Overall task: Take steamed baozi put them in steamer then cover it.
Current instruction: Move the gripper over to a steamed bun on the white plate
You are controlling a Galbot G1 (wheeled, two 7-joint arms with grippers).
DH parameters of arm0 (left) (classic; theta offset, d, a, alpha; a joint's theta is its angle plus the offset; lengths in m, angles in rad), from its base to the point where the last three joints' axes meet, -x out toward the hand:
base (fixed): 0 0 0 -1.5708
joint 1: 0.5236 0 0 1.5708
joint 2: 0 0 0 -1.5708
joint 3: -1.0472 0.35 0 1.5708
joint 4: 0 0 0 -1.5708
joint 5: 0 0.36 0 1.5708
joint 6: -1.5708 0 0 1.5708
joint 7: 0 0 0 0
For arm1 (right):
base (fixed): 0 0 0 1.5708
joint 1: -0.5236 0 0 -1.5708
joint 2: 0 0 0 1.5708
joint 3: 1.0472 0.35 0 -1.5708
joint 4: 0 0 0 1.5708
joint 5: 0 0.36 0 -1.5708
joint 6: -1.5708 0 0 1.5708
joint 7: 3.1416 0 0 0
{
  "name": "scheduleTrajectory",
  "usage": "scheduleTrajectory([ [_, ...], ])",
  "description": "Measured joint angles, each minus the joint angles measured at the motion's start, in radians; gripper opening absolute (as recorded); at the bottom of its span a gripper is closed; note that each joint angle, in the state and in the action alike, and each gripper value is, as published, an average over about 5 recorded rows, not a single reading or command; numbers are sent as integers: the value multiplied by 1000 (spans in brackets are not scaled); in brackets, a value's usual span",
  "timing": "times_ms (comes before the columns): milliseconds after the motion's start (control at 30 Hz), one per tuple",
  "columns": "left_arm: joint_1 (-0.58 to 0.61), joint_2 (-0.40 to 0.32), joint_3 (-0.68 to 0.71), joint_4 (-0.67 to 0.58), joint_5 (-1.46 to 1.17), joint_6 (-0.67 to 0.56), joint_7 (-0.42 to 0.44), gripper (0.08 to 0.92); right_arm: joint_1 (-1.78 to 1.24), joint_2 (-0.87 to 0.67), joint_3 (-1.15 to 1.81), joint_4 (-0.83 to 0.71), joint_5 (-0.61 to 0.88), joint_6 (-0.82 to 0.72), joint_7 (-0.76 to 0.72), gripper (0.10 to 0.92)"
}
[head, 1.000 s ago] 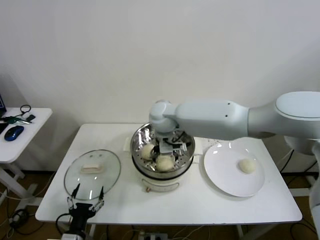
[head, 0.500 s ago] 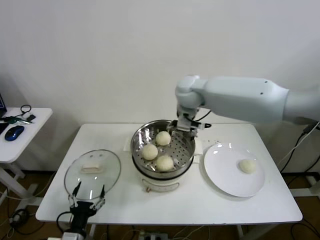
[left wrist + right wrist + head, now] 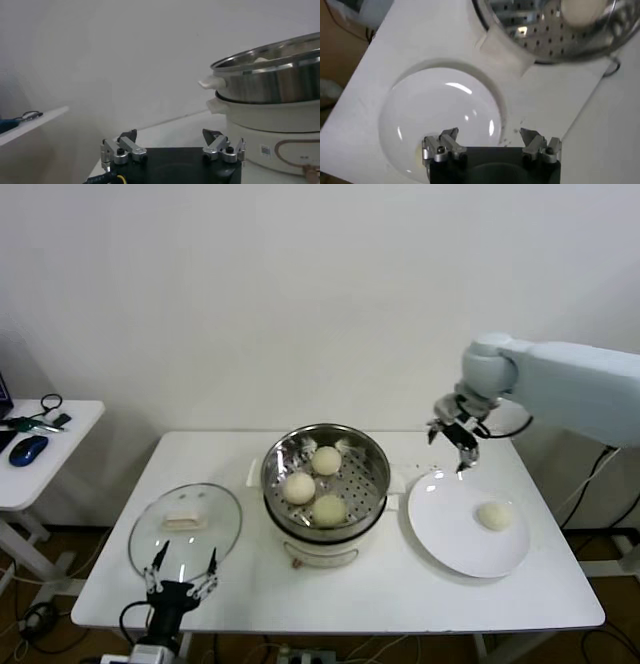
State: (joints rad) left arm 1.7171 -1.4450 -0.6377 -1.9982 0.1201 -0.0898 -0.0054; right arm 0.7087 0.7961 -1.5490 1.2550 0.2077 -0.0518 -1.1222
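Nearest us, our left gripper [image 3: 180, 584] waits at the table's near edge, fingers wide and empty, just before the cover [image 3: 186, 530]. Right of the steamer [image 3: 325, 479], one steamed baozi [image 3: 494, 515] sits on the plate [image 3: 440, 529]. Farther back, our right gripper [image 3: 455, 434] hangs spread and empty above the plate's far rim. Gripping too hard could squash the soft bun. We count four buns: three in the steamer, one outside.

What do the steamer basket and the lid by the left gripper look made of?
Round shiny steamer basket: polished stainless steel by its mirror reflections and perforated floor. Round clear lid: glass, since the table shows through; cream handle, probably plastic.
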Motion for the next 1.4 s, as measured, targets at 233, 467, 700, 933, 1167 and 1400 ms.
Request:
scheduleTrajectory([
  [233, 13, -1, -18, -16, -7, 5, 0, 823, -172, -69, 137, -96, -68, -27, -9, 823],
  [467, 30, -10, -29, -22, -7, 6, -1, 823, -339, -98, 290, -192, -153, -25, -9, 823],
  [700, 37, -19, -30, -24, 2, 8, -1, 823, -474, -101, 422, -277, -235, -8, -12, 823],
  [933, 40, -20, -31, -22, 10, 10, -2, 823, -574, -81, 534, -354, -306, 15, -12, 823],
  [1167, 39, -28, -26, -18, 21, 10, -2, 823, -627, -38, 619, -427, -355, 36, -11, 823],
  [1400, 42, -29, -29, -14, 24, 9, -2, 823, -654, 3, 661, -476, -379, 46, -12, 823],
])
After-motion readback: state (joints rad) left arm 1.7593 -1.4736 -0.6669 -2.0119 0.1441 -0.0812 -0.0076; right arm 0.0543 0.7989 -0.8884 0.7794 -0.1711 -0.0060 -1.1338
